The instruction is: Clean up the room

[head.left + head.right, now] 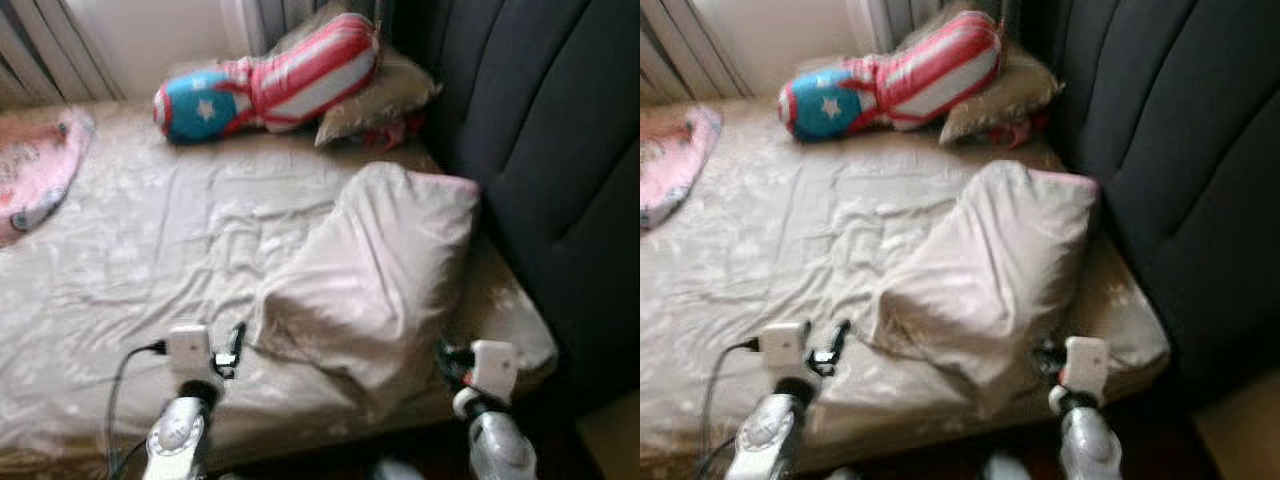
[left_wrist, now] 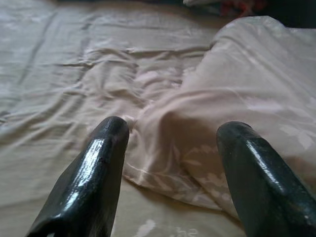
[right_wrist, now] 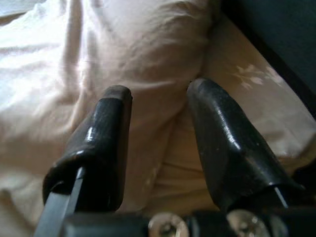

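A big beige pillow (image 1: 380, 270) in a flowered case lies on the bed's beige sheet (image 1: 150, 250), close to the dark headboard. My left gripper (image 2: 173, 131) is open at the pillow's near left corner, and that corner sits just beyond its two black fingers (image 2: 106, 148). My right gripper (image 3: 158, 91) is open at the pillow's near right side, by the mattress edge. Pillow fabric lies past its fingertips (image 3: 116, 98). I see the left gripper (image 1: 235, 340) and the right gripper (image 1: 447, 357) low in the head views too.
A red, white and blue star cushion (image 1: 265, 85) and another beige pillow (image 1: 380, 100) lie at the bed's far end. A pink blanket (image 1: 35, 170) is at the far left. The padded dark headboard (image 1: 560, 150) runs along the right. A black cable (image 1: 120, 380) trails from my left wrist.
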{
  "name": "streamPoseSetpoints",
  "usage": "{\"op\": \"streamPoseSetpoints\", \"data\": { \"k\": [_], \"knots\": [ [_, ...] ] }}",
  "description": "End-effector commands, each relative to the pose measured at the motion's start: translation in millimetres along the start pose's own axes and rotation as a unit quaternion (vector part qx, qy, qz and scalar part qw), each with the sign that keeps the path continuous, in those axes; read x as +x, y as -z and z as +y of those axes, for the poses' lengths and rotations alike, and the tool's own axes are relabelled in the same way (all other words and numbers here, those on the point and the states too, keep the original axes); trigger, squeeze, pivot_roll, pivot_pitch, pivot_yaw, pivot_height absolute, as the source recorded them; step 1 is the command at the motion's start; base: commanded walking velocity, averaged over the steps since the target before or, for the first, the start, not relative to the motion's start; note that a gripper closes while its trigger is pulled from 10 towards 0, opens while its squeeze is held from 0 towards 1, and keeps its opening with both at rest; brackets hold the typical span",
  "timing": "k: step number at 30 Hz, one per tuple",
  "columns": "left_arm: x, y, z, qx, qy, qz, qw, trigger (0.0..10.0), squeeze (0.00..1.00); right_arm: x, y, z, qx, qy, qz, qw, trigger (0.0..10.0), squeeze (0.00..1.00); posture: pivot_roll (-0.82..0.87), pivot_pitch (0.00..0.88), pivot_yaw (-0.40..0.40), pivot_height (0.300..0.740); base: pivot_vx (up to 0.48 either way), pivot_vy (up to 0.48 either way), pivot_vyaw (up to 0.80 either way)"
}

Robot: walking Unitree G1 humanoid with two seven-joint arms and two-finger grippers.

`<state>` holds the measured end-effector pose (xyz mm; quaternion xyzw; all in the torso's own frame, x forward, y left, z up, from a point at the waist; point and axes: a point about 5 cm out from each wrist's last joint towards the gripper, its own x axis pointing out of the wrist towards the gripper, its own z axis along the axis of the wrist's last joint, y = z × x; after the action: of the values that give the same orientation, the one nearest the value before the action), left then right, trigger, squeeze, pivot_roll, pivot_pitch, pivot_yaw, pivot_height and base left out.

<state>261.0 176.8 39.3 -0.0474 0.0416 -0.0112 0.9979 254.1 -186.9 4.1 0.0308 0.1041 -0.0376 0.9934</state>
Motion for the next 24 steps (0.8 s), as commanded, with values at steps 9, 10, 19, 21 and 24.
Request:
{"op": "streamPoseSetpoints", "data": {
  "k": [9,10,19,21,24],
  "knots": [
    [-3.5,2,12.3,0.006,-0.021,0.005,1.000,10.0,0.00,2.3,-1,20.1,-0.009,-0.056,-0.005,0.998,10.0,0.00,-0.20,0.093,0.001,0.662,0.269,0.000,0.06],
    [-3.6,2,12.2,0.005,-0.022,0.005,1.000,10.0,0.00,1.6,-1,21.7,-0.010,-0.062,-0.005,0.998,10.0,0.00,-0.20,0.095,0.000,0.662,0.255,0.000,0.80],
    [-2.6,2,10.7,0.003,-0.019,0.007,1.000,10.0,0.00,1.7,10,27.2,0.006,-0.096,0.046,0.994,10.0,0.00,-0.20,0.103,0.001,0.662,0.000,0.000,0.27],
    [-2.4,2,10.2,0.003,-0.018,0.007,1.000,10.0,0.00,2.3,13,27.2,0.010,-0.100,0.059,0.993,10.0,0.55,-0.21,0.105,0.002,0.662,0.000,0.000,0.00],
    [-2.4,2,9.2,0.003,-0.017,0.007,1.000,10.0,0.00,5.4,18,22.3,0.004,-0.085,0.091,0.992,10.0,1.00,-0.20,0.108,0.003,0.662,0.000,0.000,0.00]
  ]
}}
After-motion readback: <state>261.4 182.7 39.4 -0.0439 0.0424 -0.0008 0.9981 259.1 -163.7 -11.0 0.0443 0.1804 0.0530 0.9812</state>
